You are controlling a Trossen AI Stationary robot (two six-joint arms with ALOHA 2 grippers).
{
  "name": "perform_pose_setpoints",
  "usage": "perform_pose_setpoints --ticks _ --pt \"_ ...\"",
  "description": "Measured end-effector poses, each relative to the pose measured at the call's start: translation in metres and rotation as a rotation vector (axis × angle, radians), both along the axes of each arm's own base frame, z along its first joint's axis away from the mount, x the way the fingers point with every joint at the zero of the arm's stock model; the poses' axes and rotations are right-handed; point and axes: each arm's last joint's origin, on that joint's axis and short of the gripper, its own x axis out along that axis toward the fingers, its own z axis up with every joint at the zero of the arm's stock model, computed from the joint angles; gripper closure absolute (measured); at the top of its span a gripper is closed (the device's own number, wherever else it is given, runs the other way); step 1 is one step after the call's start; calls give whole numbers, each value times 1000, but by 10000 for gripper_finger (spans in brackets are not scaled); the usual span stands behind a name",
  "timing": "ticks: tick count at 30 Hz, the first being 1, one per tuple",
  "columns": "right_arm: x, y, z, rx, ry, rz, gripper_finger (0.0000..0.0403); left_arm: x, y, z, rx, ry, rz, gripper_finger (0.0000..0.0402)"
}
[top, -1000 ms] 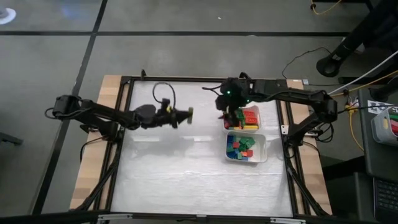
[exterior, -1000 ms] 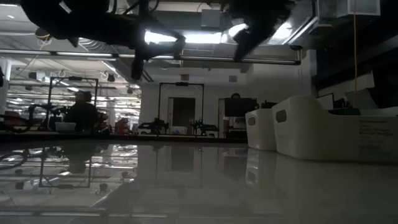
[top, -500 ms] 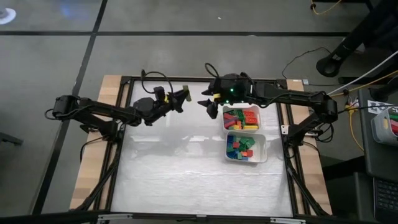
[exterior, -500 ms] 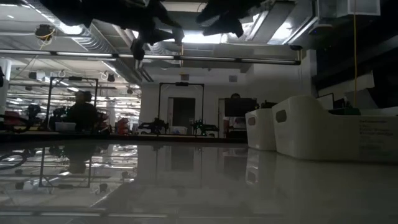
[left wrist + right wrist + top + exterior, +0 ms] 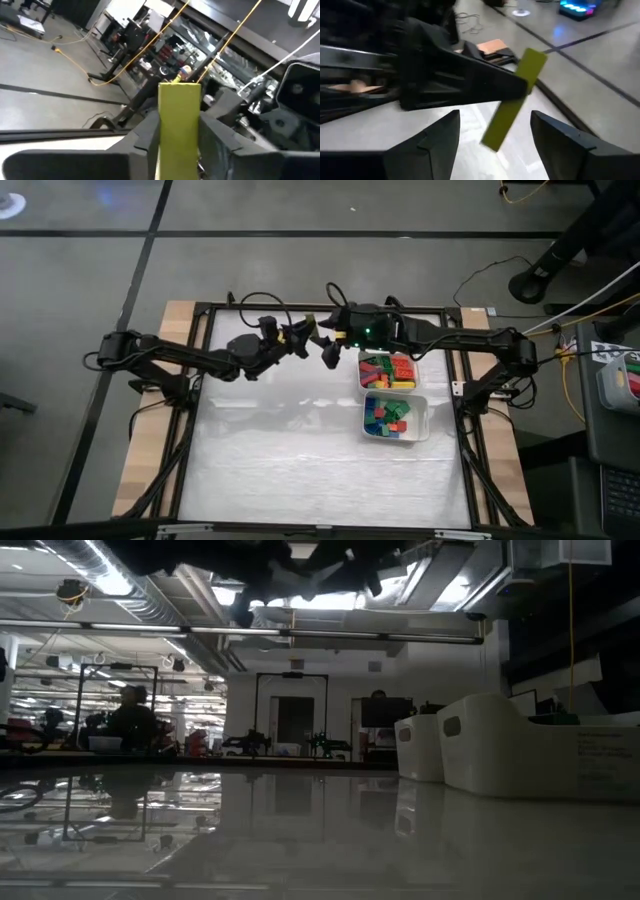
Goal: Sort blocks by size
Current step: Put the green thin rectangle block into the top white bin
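Left hand (image 5: 304, 336): raised above the far part of the glossy white tabletop (image 5: 300, 460), just left of centre, pinching a long yellow-green plastic bar block (image 5: 179, 127) between its two dark fingers (image 5: 142, 135). In the left wrist view, bar standing upright between the fingers, one end projecting past the fingertips. In the right wrist view, same bar (image 5: 512, 99) tilted, clamped near its middle by the left hand (image 5: 465, 82), both ends sticking out.

Right hand (image 5: 327, 350): just beside the left hand, facing it, above the far edge of the tabletop. Fingers (image 5: 425, 150) spread wide, one on each side of one end of the bar, not touching it.

Right of both hands: two white rectangular plastic trays, side by side along the right side of the tabletop. Far tray (image 5: 414, 368): holding longer bar blocks (image 5: 390, 372), red, green, yellow and orange. Near tray (image 5: 424, 418): holding short cube blocks (image 5: 388, 418), blue, green and red.

Low view: both arms visible only as dark shapes against the ceiling lights; tabletop (image 5: 320, 840) in front bare and reflective; white trays (image 5: 500, 745) standing at right. Seated person (image 5: 130, 720) in the room behind, at left.
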Motion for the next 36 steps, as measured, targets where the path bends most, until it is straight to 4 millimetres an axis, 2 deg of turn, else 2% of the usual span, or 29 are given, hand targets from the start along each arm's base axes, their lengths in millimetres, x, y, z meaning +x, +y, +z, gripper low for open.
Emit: perform_pose_setpoints --ticks 5,14,30,32,36 --pt "-1 -2 -1 -29 20 -62 162 10 -3 4 4 -7 -10 305" --pt "-1 -1 -2 -21 22 -45 170 10 -6 3 -20 -21 -21 304" --pt "2 -2 -8 -39 66 -24 338 10 -13 2 -4 -13 -23 304" --pt "2 -2 -9 -41 69 -28 350 10 -12 2 -1 -6 -20 304" --pt "0 -1 -7 -41 68 -26 350 11 -13 2 1 -10 -35 299"
